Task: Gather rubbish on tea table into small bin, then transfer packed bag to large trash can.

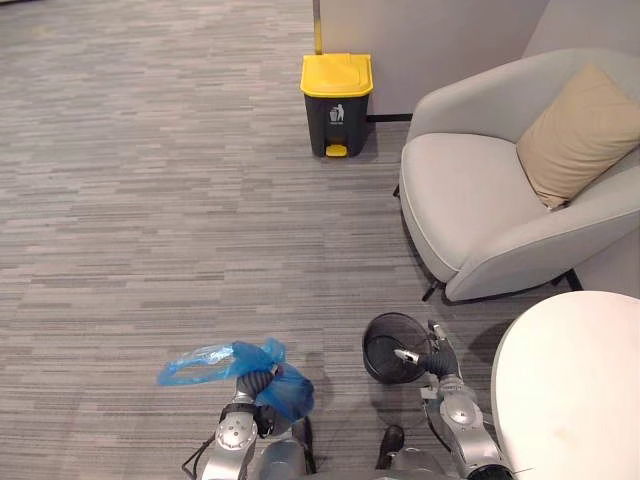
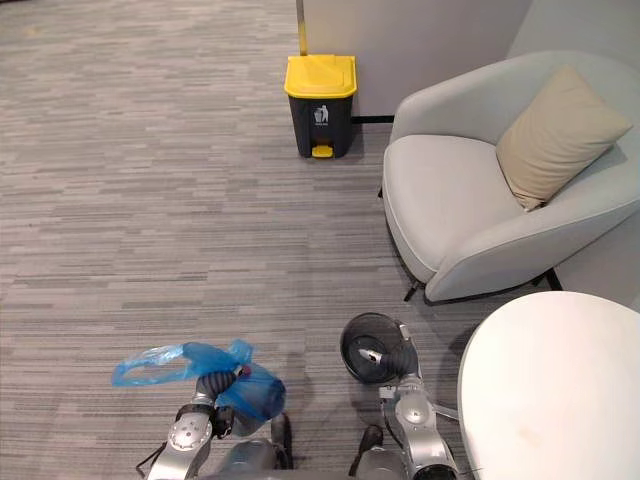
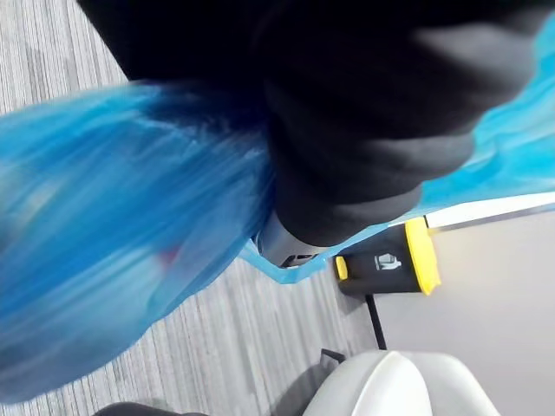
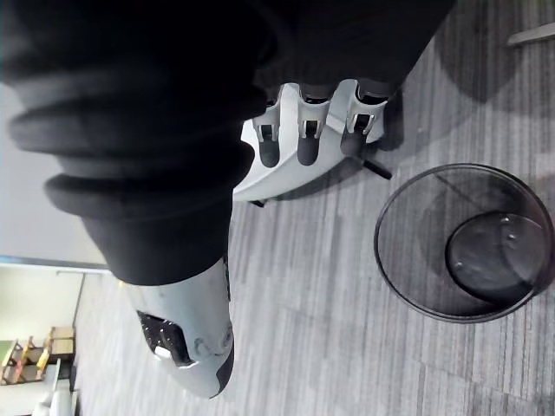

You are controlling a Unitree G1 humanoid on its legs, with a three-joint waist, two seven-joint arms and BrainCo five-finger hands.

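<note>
in the left hand [image 1: 257, 381], a blue bag [image 1: 286, 393]

round the bag's neck, fingers curled tight, the bag bulging just beside the wrist. right hand [image 1: 441, 358] loose, fingers relaxed, holding nothing. just beside its fingertips, a black mesh bin [image 1: 385, 349]. well ahead of both hands, a yellow-lidded trash can [image 1: 336, 105].

The blue bag [image 1: 285, 392] swallows much of the left hand [image 1: 257, 381] that clutches its neck. In the left wrist view the bag is a blur, and we cannot tell what it holds. From the head views, the right hand [image 1: 438, 356] covers the right side of the rim of the small bin [image 1: 378, 330]. At near right the white table [image 1: 570, 390] is cut off by the picture's edges, as are the armchair [image 1: 470, 200] and its cushion [image 1: 580, 130] at far right.
</note>
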